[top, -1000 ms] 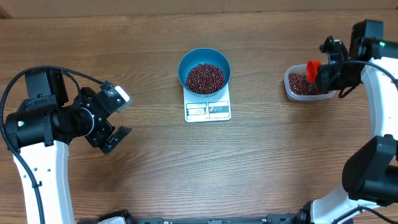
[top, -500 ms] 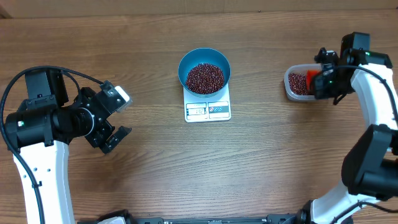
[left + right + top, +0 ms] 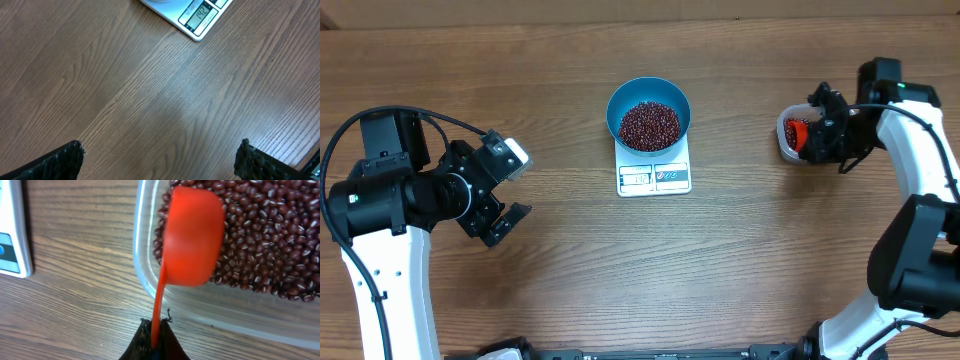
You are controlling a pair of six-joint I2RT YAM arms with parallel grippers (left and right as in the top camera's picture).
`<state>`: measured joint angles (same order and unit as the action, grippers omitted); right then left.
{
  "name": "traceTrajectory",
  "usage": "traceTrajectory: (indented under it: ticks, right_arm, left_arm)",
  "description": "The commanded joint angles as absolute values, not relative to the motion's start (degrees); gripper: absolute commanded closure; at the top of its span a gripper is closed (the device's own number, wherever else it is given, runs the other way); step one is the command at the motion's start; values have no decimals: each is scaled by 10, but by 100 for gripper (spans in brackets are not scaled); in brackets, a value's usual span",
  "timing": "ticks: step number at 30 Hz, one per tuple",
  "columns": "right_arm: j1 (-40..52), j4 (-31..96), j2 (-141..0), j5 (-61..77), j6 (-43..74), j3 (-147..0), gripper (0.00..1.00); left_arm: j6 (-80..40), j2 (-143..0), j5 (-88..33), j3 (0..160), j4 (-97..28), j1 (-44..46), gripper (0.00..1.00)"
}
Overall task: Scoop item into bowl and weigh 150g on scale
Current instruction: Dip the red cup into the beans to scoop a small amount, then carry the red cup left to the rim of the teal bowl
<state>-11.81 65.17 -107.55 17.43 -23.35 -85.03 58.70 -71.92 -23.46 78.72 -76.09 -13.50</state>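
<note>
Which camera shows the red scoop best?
Right wrist: the red scoop, its handle in the right gripper, shows whole over the beans. Overhead gives only a red speck; left wrist shows none of it.

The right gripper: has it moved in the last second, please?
Yes. The right gripper, holding the red scoop, has shifted left over the clear tub, towards the scale.

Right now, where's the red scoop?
Overhead view, right side: the red scoop is held by the right gripper over the clear tub of beans, right of the scale.
</note>
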Motion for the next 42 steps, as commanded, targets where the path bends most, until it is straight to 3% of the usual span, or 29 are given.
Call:
traceTrajectory:
  ticks: [1, 12, 23, 33, 42]
  right_arm:
    - [-151, 651, -1075, 253, -222, -850, 96]
    - [-263, 672, -1075, 381, -223, -849, 96]
    - [-309, 728, -1075, 533, -225, -849, 96]
    - [-224, 751, -1075, 690, -225, -850, 97]
    - [-103, 725, -1075, 708, -223, -852, 96]
  left_arm:
    - [607, -720, -231, 788, -762, -135, 0]
    - [607, -720, -231, 788, -762, -135, 0]
    - [607, -720, -231, 788, -762, -135, 0]
    - [607, -720, -231, 788, -762, -135, 0]
    - [607, -720, -231, 788, -762, -135, 0]
